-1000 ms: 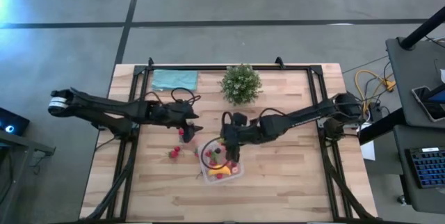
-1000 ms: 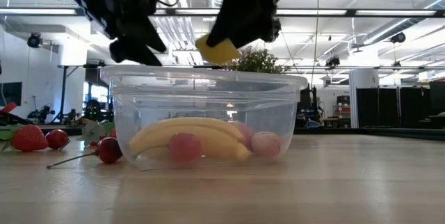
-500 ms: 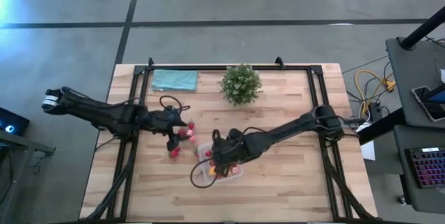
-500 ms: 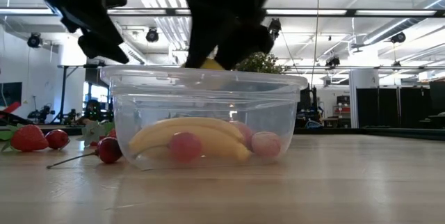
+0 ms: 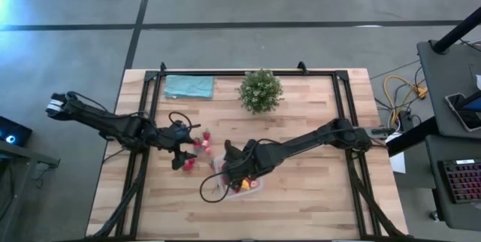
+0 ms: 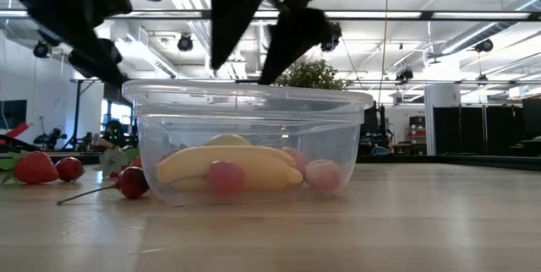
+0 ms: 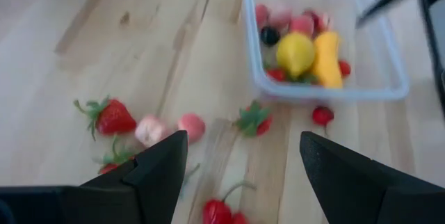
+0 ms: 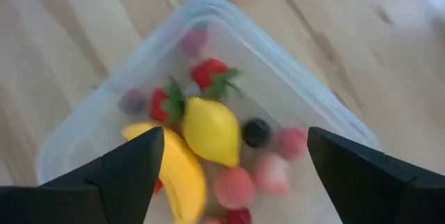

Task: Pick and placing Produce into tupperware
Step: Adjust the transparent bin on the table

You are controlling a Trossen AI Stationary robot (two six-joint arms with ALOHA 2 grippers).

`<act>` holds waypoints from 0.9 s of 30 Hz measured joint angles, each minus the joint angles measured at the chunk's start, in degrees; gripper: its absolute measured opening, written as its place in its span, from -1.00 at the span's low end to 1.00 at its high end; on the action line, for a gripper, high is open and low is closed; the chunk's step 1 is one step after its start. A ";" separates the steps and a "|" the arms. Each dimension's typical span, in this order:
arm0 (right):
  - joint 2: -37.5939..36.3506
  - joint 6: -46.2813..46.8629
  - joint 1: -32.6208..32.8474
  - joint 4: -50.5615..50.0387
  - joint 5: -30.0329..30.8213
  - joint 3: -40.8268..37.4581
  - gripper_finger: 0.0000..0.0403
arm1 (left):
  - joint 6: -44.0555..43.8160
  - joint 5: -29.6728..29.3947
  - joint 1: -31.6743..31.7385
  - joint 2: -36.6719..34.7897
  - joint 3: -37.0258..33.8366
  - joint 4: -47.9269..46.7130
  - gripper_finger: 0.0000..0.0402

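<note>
From overhead, my right gripper [image 5: 239, 168] hides most of the tupperware [image 5: 252, 187]; its fingers are spread wide and empty. Inside lie the lemon [image 8: 210, 131] and banana [image 8: 174, 171]. My left gripper [image 5: 183, 157] hovers open over loose strawberries [image 7: 112, 117].

- A bright yellow lemon [image 8: 211, 131] is seen next to a yellow-orange banana [image 8: 172, 170].
- The tupperware [image 8: 90, 132] is clear plastic.
- Loose strawberries [image 7: 112, 117] are red with green leaves.
- The table [image 5: 301, 197] is pale wood.
- The cloth [image 5: 189, 86] is teal.
</note>
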 joint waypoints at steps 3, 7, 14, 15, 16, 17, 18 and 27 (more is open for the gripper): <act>-0.23 3.69 0.15 -10.06 3.05 1.97 0.72 | 0.00 0.29 -0.79 0.79 -0.22 -0.85 0.32; -1.31 8.93 0.48 -22.61 6.68 3.39 0.70 | -0.93 -0.06 -2.51 3.47 -0.20 0.76 0.32; -4.40 2.76 0.63 -14.94 3.95 -1.03 0.69 | -7.64 -7.58 -7.85 10.32 0.00 5.13 0.32; -4.55 1.68 0.59 -14.09 3.80 -1.72 0.69 | -8.92 -8.00 -8.15 11.62 0.02 7.14 0.32; -4.68 0.84 0.52 -13.46 3.34 -2.38 0.69 | -10.25 -8.15 -8.35 12.79 0.02 8.73 0.32; -4.91 0.04 0.49 -12.99 2.94 -3.19 0.69 | -11.29 -8.24 -8.45 14.18 0.02 10.76 0.32; -5.21 -0.66 0.48 -13.03 2.83 -4.17 0.69 | -11.89 -8.37 -8.53 15.84 0.02 13.88 0.32; -14.60 0.67 1.17 -7.13 4.31 -17.38 0.67 | -13.37 -6.08 -8.65 30.53 3.73 18.85 0.32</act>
